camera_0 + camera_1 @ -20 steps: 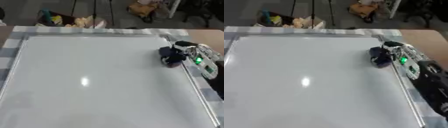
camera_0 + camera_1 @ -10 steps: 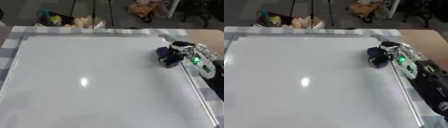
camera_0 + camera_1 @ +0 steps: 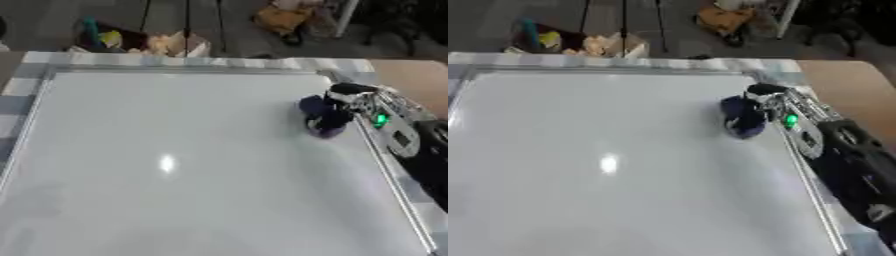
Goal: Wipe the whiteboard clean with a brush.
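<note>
A large whiteboard (image 3: 175, 165) lies flat and fills most of both views; its surface looks blank, with one bright light reflection near the middle. My right hand (image 3: 357, 102) comes in from the right edge, fingers curled around a dark blue brush (image 3: 322, 120) that rests on the board near its right frame. A green light glows on the wrist (image 3: 790, 120). The left hand shows in neither view.
The board's metal frame (image 3: 385, 170) runs along the right side, with brown tabletop (image 3: 411, 75) beyond it. A striped cloth (image 3: 262, 63) lies under the far edge. Boxes and clutter (image 3: 166, 42) stand on the floor behind.
My right hand and the brush have slid a little to the left, further onto the board. The board itself looks the same.
</note>
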Controlling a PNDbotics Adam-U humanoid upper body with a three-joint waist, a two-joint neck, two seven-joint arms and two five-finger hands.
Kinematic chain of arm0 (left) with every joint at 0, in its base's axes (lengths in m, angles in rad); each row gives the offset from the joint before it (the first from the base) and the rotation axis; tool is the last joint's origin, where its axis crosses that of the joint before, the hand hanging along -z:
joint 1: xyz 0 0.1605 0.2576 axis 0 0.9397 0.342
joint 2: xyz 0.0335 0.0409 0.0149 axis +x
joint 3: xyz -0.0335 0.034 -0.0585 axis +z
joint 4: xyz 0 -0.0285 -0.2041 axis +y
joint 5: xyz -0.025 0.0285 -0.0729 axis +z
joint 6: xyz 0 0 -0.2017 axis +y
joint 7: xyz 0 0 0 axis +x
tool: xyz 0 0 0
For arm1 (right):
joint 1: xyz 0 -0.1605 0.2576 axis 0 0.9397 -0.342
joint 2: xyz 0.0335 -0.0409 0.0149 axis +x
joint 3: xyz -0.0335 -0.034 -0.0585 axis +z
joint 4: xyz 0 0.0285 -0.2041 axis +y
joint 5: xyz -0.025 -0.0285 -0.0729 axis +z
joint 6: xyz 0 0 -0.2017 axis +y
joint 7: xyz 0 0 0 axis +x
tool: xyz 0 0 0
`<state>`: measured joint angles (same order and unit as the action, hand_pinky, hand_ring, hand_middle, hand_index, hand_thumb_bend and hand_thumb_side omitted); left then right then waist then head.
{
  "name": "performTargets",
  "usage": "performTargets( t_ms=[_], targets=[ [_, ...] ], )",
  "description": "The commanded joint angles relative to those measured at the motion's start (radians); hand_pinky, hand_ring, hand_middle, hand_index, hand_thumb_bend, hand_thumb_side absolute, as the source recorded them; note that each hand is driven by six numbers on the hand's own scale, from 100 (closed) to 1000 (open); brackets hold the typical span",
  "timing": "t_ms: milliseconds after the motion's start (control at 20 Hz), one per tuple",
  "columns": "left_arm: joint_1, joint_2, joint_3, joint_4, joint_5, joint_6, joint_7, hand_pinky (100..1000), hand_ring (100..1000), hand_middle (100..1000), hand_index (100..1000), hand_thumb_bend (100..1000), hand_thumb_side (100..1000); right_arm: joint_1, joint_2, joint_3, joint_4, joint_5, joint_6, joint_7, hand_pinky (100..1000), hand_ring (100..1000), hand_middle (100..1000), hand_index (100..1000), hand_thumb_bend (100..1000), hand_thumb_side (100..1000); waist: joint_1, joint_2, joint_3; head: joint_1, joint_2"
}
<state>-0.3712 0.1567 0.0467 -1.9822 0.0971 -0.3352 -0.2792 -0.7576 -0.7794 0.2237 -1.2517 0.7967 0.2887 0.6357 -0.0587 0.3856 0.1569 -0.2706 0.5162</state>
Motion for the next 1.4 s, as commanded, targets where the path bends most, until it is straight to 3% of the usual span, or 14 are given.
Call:
performTargets(
  t_ms=[50,1400],
  targets=[
    [-0.012,0.002,-0.006,-0.018,0.004,0.003,0.000,368,718,560,608,100,940,-0.006,0.003,0.021,-0.020,-0.016,-0.007,0.016,484,591,455,435,100,506,0.002,-0.020,0.005,-0.004,-0.011],
    [-0.016,0.001,-0.009,-0.018,0.010,0.006,0.000,369,718,561,609,100,938,-0.010,0.022,0.096,-0.187,-0.129,-0.033,0.093,472,574,417,423,100,488,-0.004,-0.026,0.016,-0.009,-0.010]
  ],
)
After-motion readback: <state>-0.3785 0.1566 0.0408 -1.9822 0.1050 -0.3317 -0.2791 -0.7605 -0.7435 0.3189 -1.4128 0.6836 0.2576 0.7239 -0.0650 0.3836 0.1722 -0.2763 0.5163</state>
